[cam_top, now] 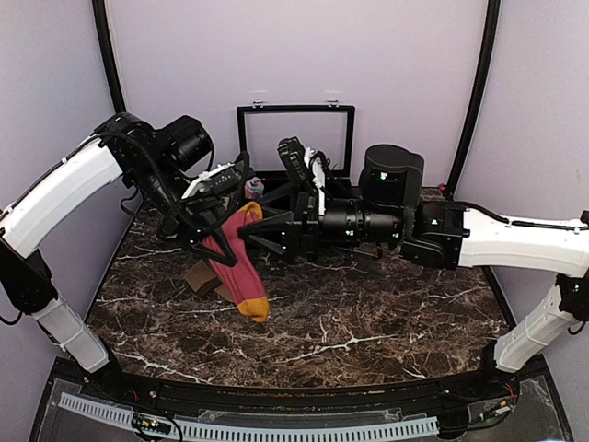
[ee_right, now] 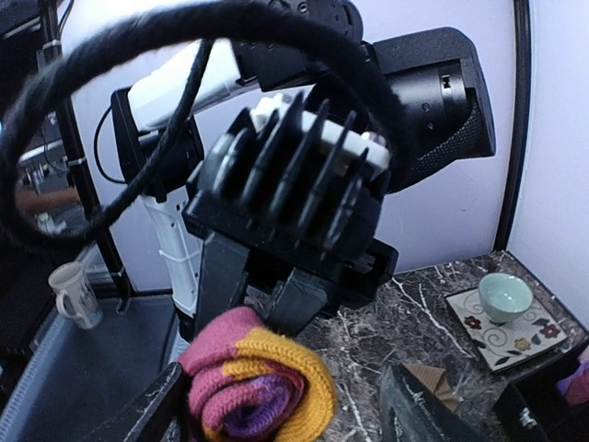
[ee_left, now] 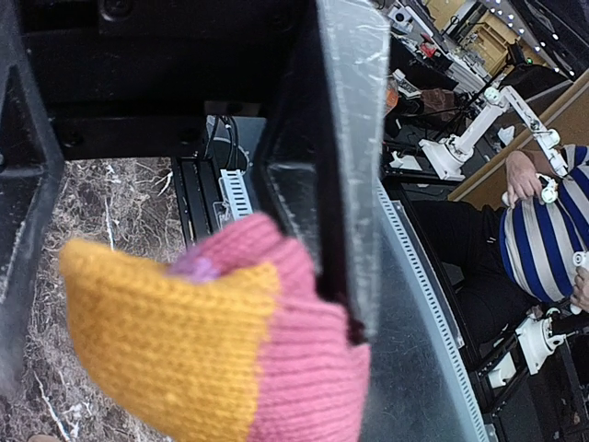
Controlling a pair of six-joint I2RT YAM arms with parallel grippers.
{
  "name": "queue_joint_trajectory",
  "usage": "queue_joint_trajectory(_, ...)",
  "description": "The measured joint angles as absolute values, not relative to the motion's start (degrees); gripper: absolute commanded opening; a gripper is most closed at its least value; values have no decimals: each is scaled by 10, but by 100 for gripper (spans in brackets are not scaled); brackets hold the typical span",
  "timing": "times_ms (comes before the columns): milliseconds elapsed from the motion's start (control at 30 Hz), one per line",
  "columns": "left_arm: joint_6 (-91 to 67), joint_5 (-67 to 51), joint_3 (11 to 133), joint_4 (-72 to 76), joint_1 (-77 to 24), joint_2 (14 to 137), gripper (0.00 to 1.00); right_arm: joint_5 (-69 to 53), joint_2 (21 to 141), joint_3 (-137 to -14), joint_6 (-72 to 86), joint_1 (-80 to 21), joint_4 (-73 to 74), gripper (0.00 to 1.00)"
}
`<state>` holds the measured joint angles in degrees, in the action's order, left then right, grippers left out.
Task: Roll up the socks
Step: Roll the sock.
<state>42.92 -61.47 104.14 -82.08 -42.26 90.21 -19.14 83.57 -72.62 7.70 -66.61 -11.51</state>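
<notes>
A red-maroon sock [cam_top: 241,267] hangs above the table with its orange toe [cam_top: 256,309] lowest. My left gripper [cam_top: 237,204] is shut on its upper end; in the left wrist view the pink and orange knit [ee_left: 212,359] fills the space between the fingers [ee_left: 336,184]. In the right wrist view that end is a rolled bundle [ee_right: 258,382] of maroon, orange and purple under the left gripper's fingers [ee_right: 299,295]. My right gripper [ee_right: 285,414] is open, with one finger on each side of the bundle. A tan-brown piece of cardboard sits on the table below.
The table top is dark marble [cam_top: 368,313]. A black frame [cam_top: 294,110] stands at the back wall. A small green cup [ee_right: 504,297] sits on a patterned tile [ee_right: 511,339] at the back corner. Something pink [cam_top: 253,189] lies behind the grippers.
</notes>
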Motion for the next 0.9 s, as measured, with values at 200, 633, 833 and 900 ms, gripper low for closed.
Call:
queue_joint_trajectory(200, 429, -637, 1041, -824, -422, 902, 0, -220, 818, -727, -23, -647, -53, 80)
queue_joint_trajectory(633, 420, -675, 1033, -826, -422, 902, 0, -227, 819, -840, -300, -654, 97, 68)
queue_joint_trajectory(833, 416, -675, 1029, -826, -422, 902, 0, -223, 830, -841, -345, -669, 121, 67)
queue_joint_trajectory(900, 415, -675, 1029, -826, -422, 902, 0, -219, 835, -842, -357, -673, 131, 67)
